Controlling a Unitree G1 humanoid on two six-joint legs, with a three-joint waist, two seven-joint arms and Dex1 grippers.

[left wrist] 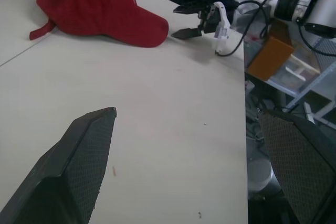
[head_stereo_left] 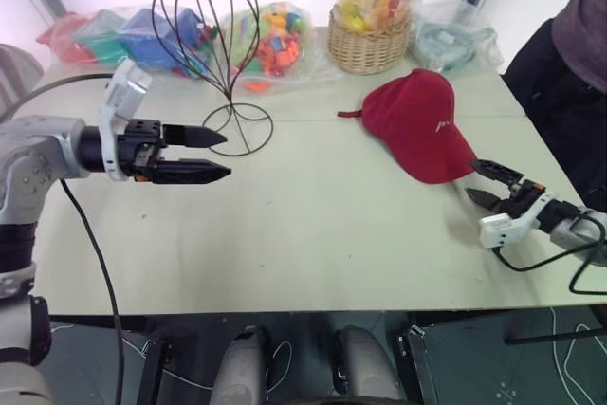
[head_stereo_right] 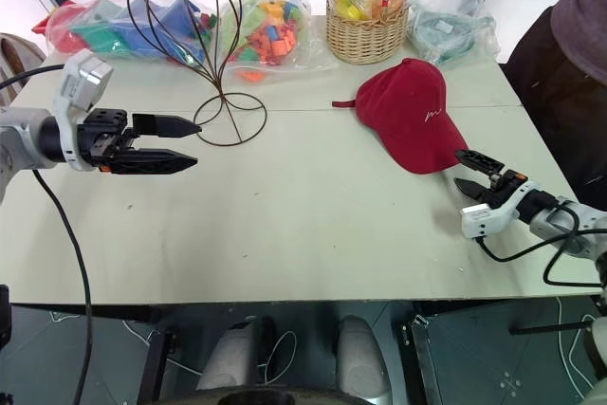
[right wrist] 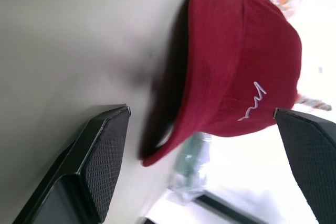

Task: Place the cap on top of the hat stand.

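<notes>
A pale table (head_stereo_left: 313, 234) spans most of the head views. In the upper right corner of the frame a person (head_stereo_left: 569, 64) in dark clothing sits at its right edge.

The left arm reaches in from the left edge of the frame at mid height, its forearm nearly level and pointing toward the right. The left gripper (head_stereo_left: 216, 154) has its two black fingers stacked one above the other, parted by a moderate gap, with nothing between them; the tips are just beside the ring base of the hat stand and apart from it.

The right arm enters from the lower right, lying low over the table and angled up-left. The right gripper (head_stereo_left: 479, 181) is spread wide and empty, its fingertips just short of the brim of the cap (head_stereo_left: 422, 125), not touching it. In the right wrist view the brim lies between the two spread fingers (right wrist: 100, 156).

The cap rests on the table right of centre, crown up, brim toward the lower right, strap trailing to the left. Small white script embroidery on its front is visible, but cannot be read.

The hat stand (head_stereo_left: 207, 16) stands upright in the upper left of centre, its wire cage head bare.

Along the far edge are bags of coloured blocks (head_stereo_left: 275, 40), and a wicker basket (head_stereo_left: 368, 45) with a bag in it. A further clear bag (head_stereo_left: 455, 40) lies to its right.
</notes>
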